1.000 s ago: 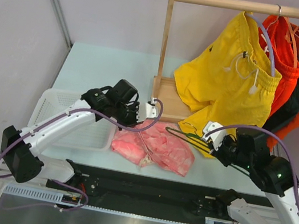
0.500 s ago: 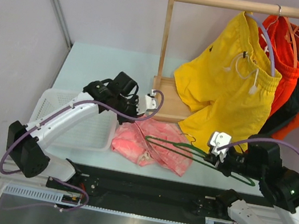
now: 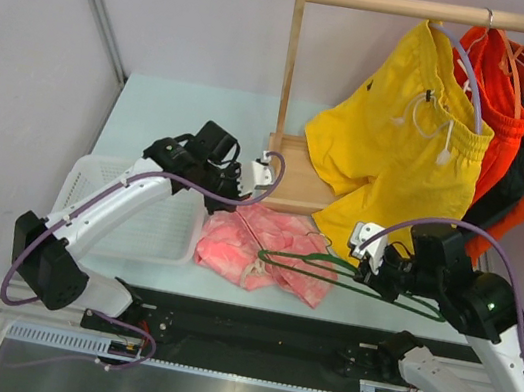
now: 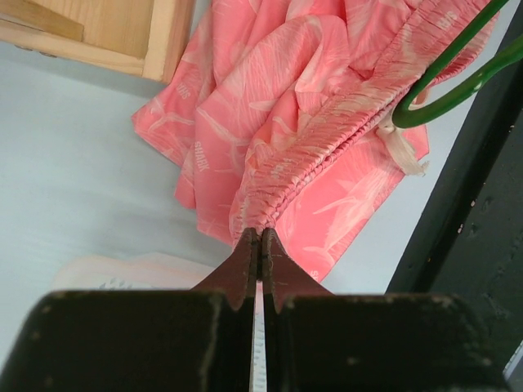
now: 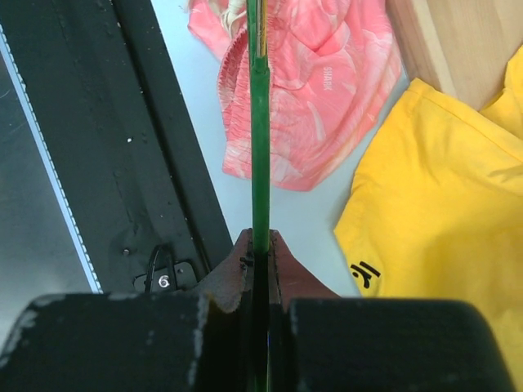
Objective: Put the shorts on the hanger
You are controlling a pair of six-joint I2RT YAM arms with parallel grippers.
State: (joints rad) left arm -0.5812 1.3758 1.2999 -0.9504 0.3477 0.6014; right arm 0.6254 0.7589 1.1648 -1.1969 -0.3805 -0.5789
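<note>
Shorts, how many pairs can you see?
5: pink shorts on the table, yellow, red, black and orange-red shorts hanging on the rail.

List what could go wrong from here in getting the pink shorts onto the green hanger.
1. The left pincer pinches only a narrow fold of waistband on the shorts; the fabric may slip out under pull.
2. The right pincer clamps one thin wire of the hanger, so it may twist on contact.
3. The hanger's end sits by the drawstring and may snag it.

Lab bench: bare walls [image 3: 203,13], black mounting rail [image 3: 259,330], wooden clothes rack [image 3: 288,79]
</note>
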